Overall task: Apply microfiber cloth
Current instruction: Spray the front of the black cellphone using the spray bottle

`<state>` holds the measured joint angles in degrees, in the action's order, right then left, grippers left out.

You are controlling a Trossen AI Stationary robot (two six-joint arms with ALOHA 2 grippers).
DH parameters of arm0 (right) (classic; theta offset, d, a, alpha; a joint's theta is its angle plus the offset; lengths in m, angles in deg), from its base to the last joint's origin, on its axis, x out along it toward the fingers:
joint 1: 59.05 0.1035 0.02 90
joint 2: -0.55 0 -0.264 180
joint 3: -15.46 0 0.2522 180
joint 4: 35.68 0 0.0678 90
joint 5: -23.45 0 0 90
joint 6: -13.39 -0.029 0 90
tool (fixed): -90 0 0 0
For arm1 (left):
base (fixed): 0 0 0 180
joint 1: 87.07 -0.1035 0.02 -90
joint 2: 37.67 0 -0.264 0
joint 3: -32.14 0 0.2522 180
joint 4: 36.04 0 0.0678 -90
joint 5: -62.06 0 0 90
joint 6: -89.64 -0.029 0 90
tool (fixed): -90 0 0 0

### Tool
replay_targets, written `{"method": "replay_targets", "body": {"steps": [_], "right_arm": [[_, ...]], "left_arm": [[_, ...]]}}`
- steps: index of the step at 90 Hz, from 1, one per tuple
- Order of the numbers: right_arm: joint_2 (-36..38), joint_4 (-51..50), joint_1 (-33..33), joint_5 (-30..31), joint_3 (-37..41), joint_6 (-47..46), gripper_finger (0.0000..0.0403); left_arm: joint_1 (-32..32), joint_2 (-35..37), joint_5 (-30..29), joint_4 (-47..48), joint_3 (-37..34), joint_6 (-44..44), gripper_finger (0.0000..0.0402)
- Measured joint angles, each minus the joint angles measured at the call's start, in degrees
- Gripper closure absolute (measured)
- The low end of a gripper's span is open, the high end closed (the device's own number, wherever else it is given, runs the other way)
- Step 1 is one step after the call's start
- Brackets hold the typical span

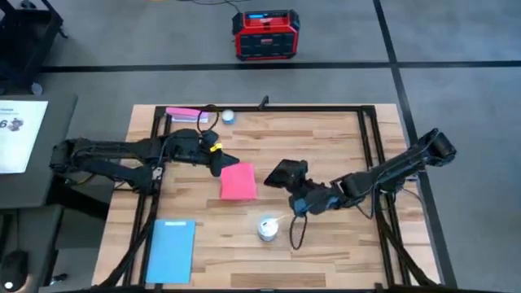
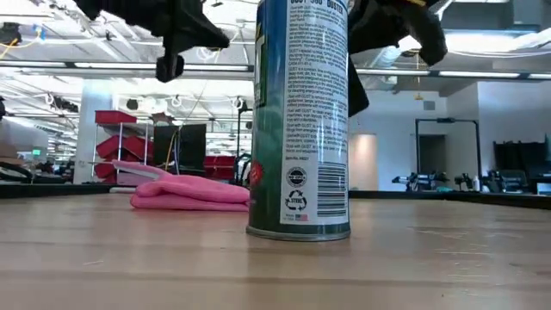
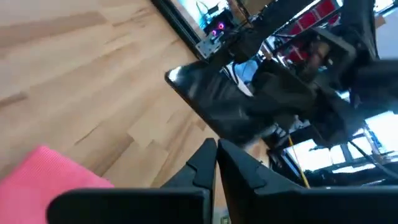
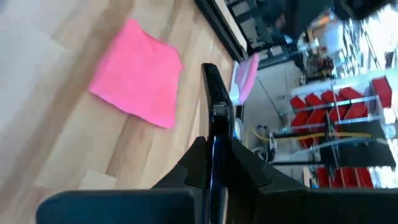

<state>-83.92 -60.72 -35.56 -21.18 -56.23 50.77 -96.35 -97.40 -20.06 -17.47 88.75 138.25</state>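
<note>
The pink-red microfiber cloth lies folded flat on the wooden table, near its middle; it also shows in the low view and in the right wrist view. My left gripper hovers by the cloth's far left corner, its fingers shut with nothing between them. My right gripper is just right of the cloth, shut on a black phone, which the left wrist view shows as a dark slab. My right gripper pinches the black phone between its two fingers, one finger on each flat face, at the end nearest the wrist. The fingers lie along the phone. The phone stands out beyond the fingertips toward the cloth, turned on edge and lifted clear of the table.
A spray can stands upright near the front, just in front of my right gripper, and fills the low view's middle. A light-blue rectangle lies at the front left. A flat pink strip and a small white thing sit at the far edge.
</note>
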Motion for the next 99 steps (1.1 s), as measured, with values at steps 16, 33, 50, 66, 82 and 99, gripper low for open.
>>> {"method": "replay_targets", "body": {"steps": [16, 33, 50, 66, 82, 99], "right_arm": [[-0.6, -0.7, 2.1, 0.4, -1.1, 1.5, 0.0386], [-0.6, -0.3, 3.9, 3.6, -1.9, 6.2, 0.0386], [-0.6, 1.5, 4.8, 6.5, -3.2, 12.1, 0.0386], [-0.6, 6.0, 6.1, 10.4, -3.3, 19.6, 0.0386], [-0.6, 7.4, 7.3, 11.5, -3.3, 22.8, 0.0386], [-0.6, 7.4, 7.3, 13.5, -3.3, 23.3, 0.0386]], "left_arm": [[-3.2, -4.2, 9.9, -3.4, 0.0, 2.8, 0.0329], [-4.8, -10.2, 20.0, -13.1, 0.0, 4.6, 0.0270], [-5.0, -17.3, 28.0, -29.4, 0.0, 10.1, 0.0256], [-5.0, -23.9, 30.4, -43.5, 0.0, 16.4, 0.0255], [-5.8, -28.1, 30.8, -49.7, 0.0, 21.4, 0.0255], [-7.0, -30.8, 28.9, -53.4, 0.0, 25.0, 0.0255]]}}
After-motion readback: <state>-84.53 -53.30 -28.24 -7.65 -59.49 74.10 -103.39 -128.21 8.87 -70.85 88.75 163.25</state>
